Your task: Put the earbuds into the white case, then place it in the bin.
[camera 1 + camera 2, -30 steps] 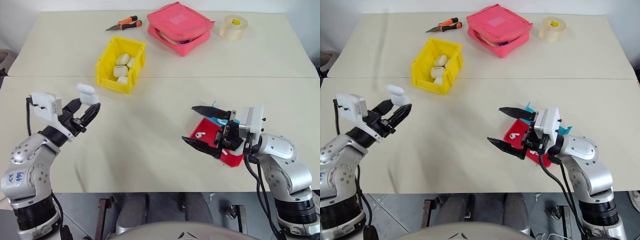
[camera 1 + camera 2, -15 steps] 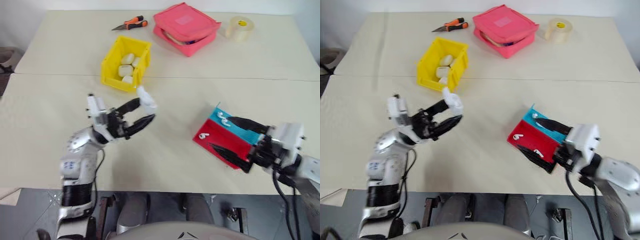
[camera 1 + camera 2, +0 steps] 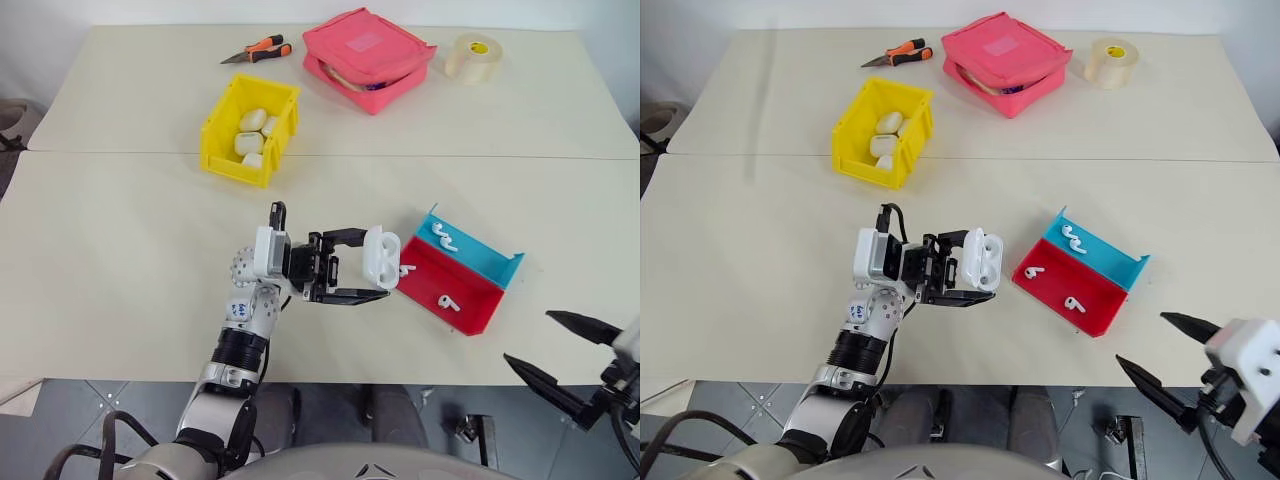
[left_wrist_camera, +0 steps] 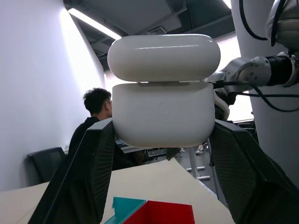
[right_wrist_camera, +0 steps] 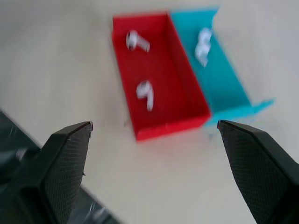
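Table [image 3: 120, 270]: bin [image 3: 222, 150] holds white cases; tray [image 3: 480, 300] holds earbuds [image 3: 446, 301].

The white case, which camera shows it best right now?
The left wrist view: the white case shows close up between the left gripper fingers, lid hinged open. The left eye view and right eye view show it small, held above the table beside the red-and-blue tray.
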Controlling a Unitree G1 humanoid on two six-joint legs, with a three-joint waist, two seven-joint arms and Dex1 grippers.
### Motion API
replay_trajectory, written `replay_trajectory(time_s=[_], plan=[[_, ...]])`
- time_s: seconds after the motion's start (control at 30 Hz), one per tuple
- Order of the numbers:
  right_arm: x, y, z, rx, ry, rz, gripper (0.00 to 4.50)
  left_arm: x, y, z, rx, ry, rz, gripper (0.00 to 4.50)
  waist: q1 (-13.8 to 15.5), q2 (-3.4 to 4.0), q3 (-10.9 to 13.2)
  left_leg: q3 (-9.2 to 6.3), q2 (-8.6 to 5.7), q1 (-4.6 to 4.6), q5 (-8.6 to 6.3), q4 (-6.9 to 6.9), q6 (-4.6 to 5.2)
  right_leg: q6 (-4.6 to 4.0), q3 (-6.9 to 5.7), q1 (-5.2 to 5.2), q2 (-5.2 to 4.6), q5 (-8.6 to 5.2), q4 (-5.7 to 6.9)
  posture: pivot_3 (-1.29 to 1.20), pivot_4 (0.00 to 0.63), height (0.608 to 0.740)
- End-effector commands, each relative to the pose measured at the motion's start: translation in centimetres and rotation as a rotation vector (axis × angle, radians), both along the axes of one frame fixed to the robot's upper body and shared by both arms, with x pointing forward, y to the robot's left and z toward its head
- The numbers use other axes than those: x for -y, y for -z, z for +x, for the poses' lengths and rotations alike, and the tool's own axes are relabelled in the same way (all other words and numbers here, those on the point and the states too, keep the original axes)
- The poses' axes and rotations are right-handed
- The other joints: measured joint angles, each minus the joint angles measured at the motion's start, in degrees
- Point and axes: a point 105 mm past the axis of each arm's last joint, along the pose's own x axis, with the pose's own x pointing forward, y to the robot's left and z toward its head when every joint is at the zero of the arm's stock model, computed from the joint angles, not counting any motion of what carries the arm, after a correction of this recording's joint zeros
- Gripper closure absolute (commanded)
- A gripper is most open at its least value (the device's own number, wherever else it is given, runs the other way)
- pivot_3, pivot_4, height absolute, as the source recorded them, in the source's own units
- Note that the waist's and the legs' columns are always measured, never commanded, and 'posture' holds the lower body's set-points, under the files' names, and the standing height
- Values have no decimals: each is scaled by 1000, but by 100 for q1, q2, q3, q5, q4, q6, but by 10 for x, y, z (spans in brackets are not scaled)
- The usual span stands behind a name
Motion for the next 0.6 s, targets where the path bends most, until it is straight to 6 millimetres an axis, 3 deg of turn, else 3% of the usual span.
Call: replay_trajectory(time_s=[0.03,0.27,0.6], plan=[[-10,-5,13,-68,-5,-31,0,2,2,-5,50,28,47,1782,-23,-1,1,0,2,1,0,0,0,0,0,0,0,0,0,0,150,740],[-26,1,46,-216,-36,-103,0,-5,6,-4,37,-17,108,1782,-16,-1,1,-6,5,-2,1,1,-3,0,-6,-1,0,3,2,0,150,740],[-46,17,85,-265,-79,-237,0,-17,1,-4,27,-78,129,1782,-6,-1,1,-42,-2,-21,0,14,-3,6,-11,-5,-4,22,-19,0,150,740]])
